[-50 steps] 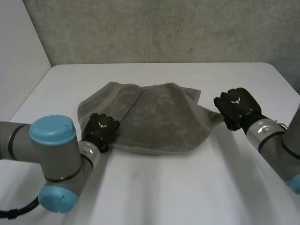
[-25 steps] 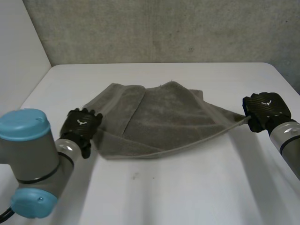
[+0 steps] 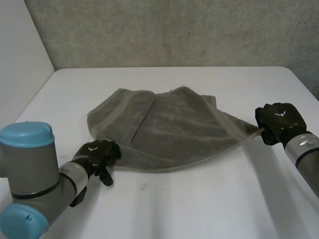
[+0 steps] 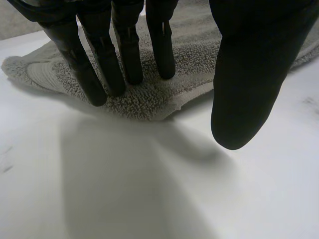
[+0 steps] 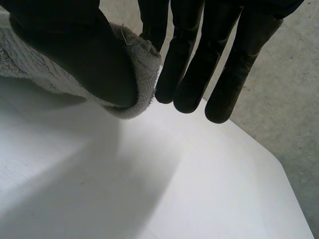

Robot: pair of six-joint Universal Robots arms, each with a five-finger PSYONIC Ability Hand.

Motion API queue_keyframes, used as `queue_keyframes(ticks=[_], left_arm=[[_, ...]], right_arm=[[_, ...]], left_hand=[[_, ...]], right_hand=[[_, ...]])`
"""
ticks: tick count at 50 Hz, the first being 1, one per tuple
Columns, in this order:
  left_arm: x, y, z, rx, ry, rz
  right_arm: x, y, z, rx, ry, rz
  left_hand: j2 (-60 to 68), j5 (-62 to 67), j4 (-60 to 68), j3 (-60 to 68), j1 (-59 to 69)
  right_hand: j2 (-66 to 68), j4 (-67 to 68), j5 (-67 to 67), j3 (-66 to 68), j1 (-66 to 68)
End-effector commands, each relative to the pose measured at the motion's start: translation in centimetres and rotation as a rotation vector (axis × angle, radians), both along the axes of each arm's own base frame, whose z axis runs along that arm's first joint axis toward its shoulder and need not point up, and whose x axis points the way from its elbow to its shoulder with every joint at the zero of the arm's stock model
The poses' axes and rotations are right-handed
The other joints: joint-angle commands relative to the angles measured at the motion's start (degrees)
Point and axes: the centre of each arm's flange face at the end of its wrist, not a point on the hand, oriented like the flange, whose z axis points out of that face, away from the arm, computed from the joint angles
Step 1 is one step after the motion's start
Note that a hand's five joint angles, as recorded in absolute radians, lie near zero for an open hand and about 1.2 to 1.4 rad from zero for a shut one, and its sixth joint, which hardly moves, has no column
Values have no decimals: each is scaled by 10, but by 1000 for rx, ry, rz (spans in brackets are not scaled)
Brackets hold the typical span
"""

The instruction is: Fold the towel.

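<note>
Head view, towel [image 3: 169, 132] long axis left-right, corner pinched by right hand [image 3: 280, 119]

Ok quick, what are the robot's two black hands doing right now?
Left hand: open, straight fingers at the crumpled grey terry towel's edge.
Right hand: shut, thumb pinching the towel's corner.

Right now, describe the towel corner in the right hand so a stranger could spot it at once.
On the white table lies a rumpled grey towel. Follow its edge toward the robot's right side to the corner drawn out into a narrow point. Unlike the rest of the towel, which rests on the table, this corner is pinched in the black right hand.
</note>
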Motion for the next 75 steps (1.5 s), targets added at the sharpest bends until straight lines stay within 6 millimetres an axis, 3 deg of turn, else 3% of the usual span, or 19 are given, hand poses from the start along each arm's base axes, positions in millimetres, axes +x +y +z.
queue_keyframes(ticks=[1, 26, 33, 37, 42, 44, 45, 46, 47, 50, 52, 57, 61, 64, 65, 66, 69, 71, 75], left_arm=[[-4, -11, -9, -20, -1, -1], [-21, -44, -13, -102, 26, -15], [-24, -50, -18, -102, 22, -13], [-24, -53, -12, -121, 18, -8], [-22, -54, 26, -229, -6, -15], [-18, -47, 63, -314, -37, -28], [-18, -47, 63, -314, -37, -28], [-17, -42, 79, -352, -48, -36], [-14, -37, 99, -391, -57, -42], [-12, -30, 116, -427, -68, -48], [-6, -17, 146, -483, -97, -63], [0, -4, 167, -523, -165, -90], [0, -4, 162, -507, -203, -106], [-2, -8, 142, -450, -227, -119], [-3, -14, 124, -400, -245, -125], [-5, -22, 104, -346, -262, -127], [-5, -28, 86, -300, -274, -129], [-8, -36, 57, -240, -294, -139], [-9, -41, 37, -209, -298, -139]], right_arm=[[1, 2, -1, 4, 1, 5], [1, 3, -3, 8, 6, 4], [1, 2, -2, 6, 9, 2], [1, 0, 2, -8, 13, 2], [5, -2, 25, -65, 18, 11], [6, 2, 38, -84, 31, 21], [8, 7, 53, -104, 51, 33], [10, 12, 67, -123, 72, 43], [10, 12, 67, -123, 72, 43], [12, 23, 89, -132, 125, 65], [11, 29, 98, -125, 158, 75], [11, 45, 116, -97, 261, 107], [14, 51, 121, -92, 300, 134], [15, 49, 118, -82, 290, 139], [15, 49, 118, -82, 290, 139], [16, 48, 112, -64, 283, 142], [20, 41, 90, 4, 281, 157], [23, 38, 76, 46, 284, 168], [32, 35, 50, 114, 298, 197]], left_hand=[[50, 50, 50, 51, 51], [306, 305, 306, 306, 307], [489, 488, 489, 489, 489], [489, 489, 489, 489, 490], [489, 489, 489, 489, 490], [489, 489, 489, 489, 490], [489, 489, 489, 489, 490], [489, 489, 489, 489, 490], [489, 489, 489, 489, 490], [489, 489, 489, 489, 490], [489, 489, 489, 489, 490], [489, 489, 489, 489, 490], [489, 489, 489, 489, 490], [489, 489, 489, 489, 490], [489, 489, 489, 489, 490], [489, 489, 489, 489, 490], [489, 489, 489, 489, 490], [489, 489, 489, 489, 490], [489, 489, 489, 489, 490]], right_hand=[[124, 115, 133, 118, 244], [124, 115, 133, 118, 244], [124, 115, 133, 118, 244], [124, 115, 133, 118, 244], [124, 115, 133, 118, 244], [124, 115, 133, 118, 244], [124, 115, 133, 118, 244], [124, 115, 133, 118, 244], [124, 115, 133, 118, 244], [124, 115, 133, 118, 244], [124, 115, 133, 118, 244], [124, 115, 133, 118, 244], [124, 115, 133, 118, 244], [124, 115, 133, 118, 244], [124, 115, 133, 118, 244], [124, 115, 133, 118, 244], [124, 115, 133, 118, 244], [124, 115, 133, 118, 244], [124, 115, 133, 118, 244]])
